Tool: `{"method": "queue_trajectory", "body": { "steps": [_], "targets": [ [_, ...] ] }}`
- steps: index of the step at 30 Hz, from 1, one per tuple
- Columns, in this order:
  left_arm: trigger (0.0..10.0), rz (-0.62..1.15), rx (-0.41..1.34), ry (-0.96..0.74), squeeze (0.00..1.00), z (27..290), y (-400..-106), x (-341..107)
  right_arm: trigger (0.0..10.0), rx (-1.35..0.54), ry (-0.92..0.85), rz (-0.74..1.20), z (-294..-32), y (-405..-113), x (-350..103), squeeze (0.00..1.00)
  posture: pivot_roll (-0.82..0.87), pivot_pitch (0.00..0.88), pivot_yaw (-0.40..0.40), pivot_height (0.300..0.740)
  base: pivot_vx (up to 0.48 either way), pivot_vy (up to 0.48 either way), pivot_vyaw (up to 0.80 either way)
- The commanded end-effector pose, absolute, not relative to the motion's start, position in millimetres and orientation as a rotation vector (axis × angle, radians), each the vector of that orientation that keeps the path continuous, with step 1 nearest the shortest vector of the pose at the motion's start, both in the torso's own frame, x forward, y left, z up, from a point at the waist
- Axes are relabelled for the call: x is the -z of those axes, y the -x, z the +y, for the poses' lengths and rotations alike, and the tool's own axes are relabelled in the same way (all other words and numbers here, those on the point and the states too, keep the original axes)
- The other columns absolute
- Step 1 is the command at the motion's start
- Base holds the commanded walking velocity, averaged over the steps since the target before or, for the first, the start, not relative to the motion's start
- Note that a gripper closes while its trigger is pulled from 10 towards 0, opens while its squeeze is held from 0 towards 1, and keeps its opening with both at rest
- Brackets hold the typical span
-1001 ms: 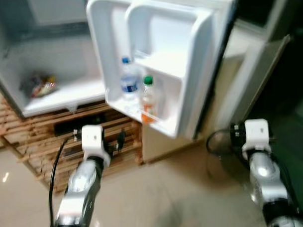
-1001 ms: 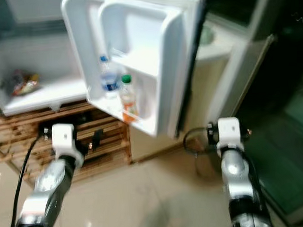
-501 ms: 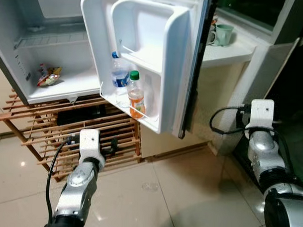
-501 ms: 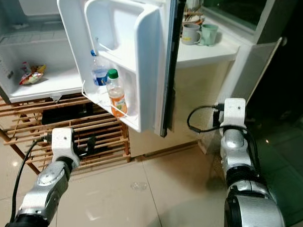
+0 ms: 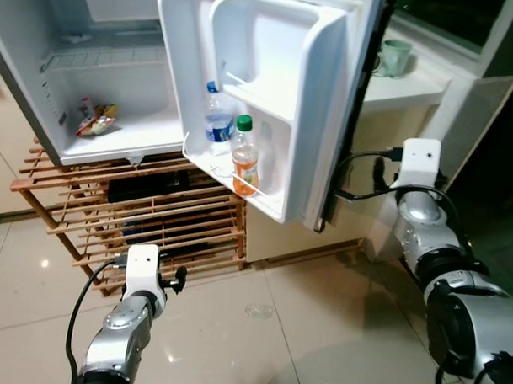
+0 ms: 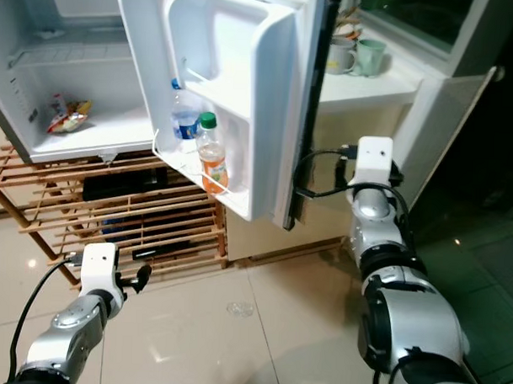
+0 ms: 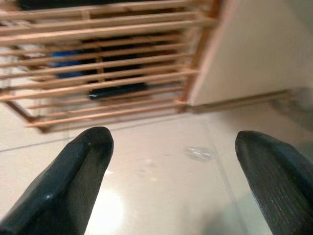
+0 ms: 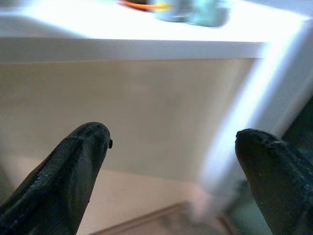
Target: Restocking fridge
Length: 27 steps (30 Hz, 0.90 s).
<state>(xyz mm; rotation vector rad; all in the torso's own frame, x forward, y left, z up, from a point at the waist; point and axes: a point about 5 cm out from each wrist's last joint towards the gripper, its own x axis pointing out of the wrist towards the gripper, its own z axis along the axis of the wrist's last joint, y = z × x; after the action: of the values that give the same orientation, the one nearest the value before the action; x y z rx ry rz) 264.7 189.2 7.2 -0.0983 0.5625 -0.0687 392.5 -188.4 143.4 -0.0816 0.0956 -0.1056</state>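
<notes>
A: Edges first. What boxes the robot in?

B: Small white fridge (image 5: pixel 117 86) sits on a slatted wooden rack (image 5: pixel 137 226), its white moulded door (image 5: pixel 268 100) swung wide open, the free edge jutting out over the glossy beige tiled floor (image 5: pixel 260 335). Behind the door, a cream cabinet (image 6: pixel 341 195) with a white countertop (image 6: pixel 370 82); a grey mug and a pale green mug (image 6: pixel 358 56) stand near the countertop's front edge.

A: Open room?

B: Bare tiles in front of the rack and under the door's lower corner. Dark area off to the right.

A: Stock in the fridge?

B: Clear water bottle with blue cap (image 5: pixel 217 119) and orange-drink bottle with green cap (image 5: pixel 244 154), both upright, side by side in the door's lower shelf behind the thin rail. Colourful snack packet (image 5: pixel 95 119) at the left of the fridge's inner floor.

A: Grippers?

B: Left gripper (image 7: pixel 171 181) low over the tiles, fingers spread wide, holding nothing, pointing at the rack's lower front edge; bottles well above it, to its right. Right gripper (image 8: pixel 171 181) raised beside the door's outer edge, facing the cabinet front below the countertop's edge, fingers wide apart, empty. The bottles are on the door's other side, well apart from it.
</notes>
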Motion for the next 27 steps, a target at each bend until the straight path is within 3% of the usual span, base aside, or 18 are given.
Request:
{"method": "queue_trajectory", "body": {
  "steps": [1, 10, 12, 13, 15, 19, 23, 24, 25, 27],
  "targets": [
    [10.0, 0.601, 0.139, 0.116, 0.0, 182, -258, -1, 10.0, 0.056, 0.053, 0.022, -181, -396, -156, 0.0, -0.1, 0.0, 0.014, 0.74, 0.0, 0.0, 0.0],
    [10.0, 0.819, 0.235, 0.081, 0.0, 191, -241, 22, 10.0, -0.411, 0.037, -0.003, -112, -383, -148, 0.0, -0.12, 0.0, 0.004, 0.74, 0.0, 0.0, 0.0],
    [10.0, 0.881, 0.318, 0.075, 0.0, 186, -232, 30, 10.0, -0.665, 0.03, -0.029, -83, -363, -149, 0.0, -0.13, 0.0, 0.005, 0.74, 0.0, 0.0, 0.0],
    [10.0, 0.881, 0.318, 0.075, 0.0, 186, -232, 30, 10.0, -0.665, 0.03, -0.029, -83, -363, -149, 0.0, -0.13, 0.0, 0.005, 0.74, 0.0, 0.0, 0.0],
    [10.0, 0.935, 0.356, 0.069, 0.0, 185, -223, 40, 10.0, -0.865, -0.012, -0.021, -71, -340, -154, 0.0, -0.13, 0.0, 0.003, 0.74, 0.0, 0.0, 0.0],
    [10.0, 0.958, 0.377, 0.067, 0.0, 183, -220, 44, 10.0, -0.995, -0.062, 0.021, -77, -323, -153, 0.0, -0.13, 0.0, 0.003, 0.74, 0.0, 0.0, 0.0],
    [10.0, 0.905, 0.343, 0.077, 0.0, 184, -226, 41, 10.0, -0.81, -0.028, 0.092, -103, -339, -137, 0.0, -0.13, 0.0, 0.002, 0.74, 0.0, 0.0, 0.0],
    [10.0, 0.855, 0.337, 0.081, 0.0, 184, -233, 37, 10.0, -0.628, -0.001, 0.12, -119, -352, -131, 0.0, -0.13, 0.0, 0.0, 0.74, 0.0, 0.0, 0.0],
    [10.0, 0.855, 0.337, 0.081, 0.0, 184, -233, 37, 10.0, -0.628, -0.001, 0.12, -119, -352, -131, 0.0, -0.13, 0.0, 0.0, 0.74, 0.0, 0.0, 0.0],
    [10.0, 0.748, 0.321, 0.074, 0.0, 184, -250, 25, 10.0, -0.375, 0.048, 0.155, -144, -362, -124, 0.0, -0.13, 0.0, -0.002, 0.74, 0.0, 0.0, 0.0]
  ]
}}
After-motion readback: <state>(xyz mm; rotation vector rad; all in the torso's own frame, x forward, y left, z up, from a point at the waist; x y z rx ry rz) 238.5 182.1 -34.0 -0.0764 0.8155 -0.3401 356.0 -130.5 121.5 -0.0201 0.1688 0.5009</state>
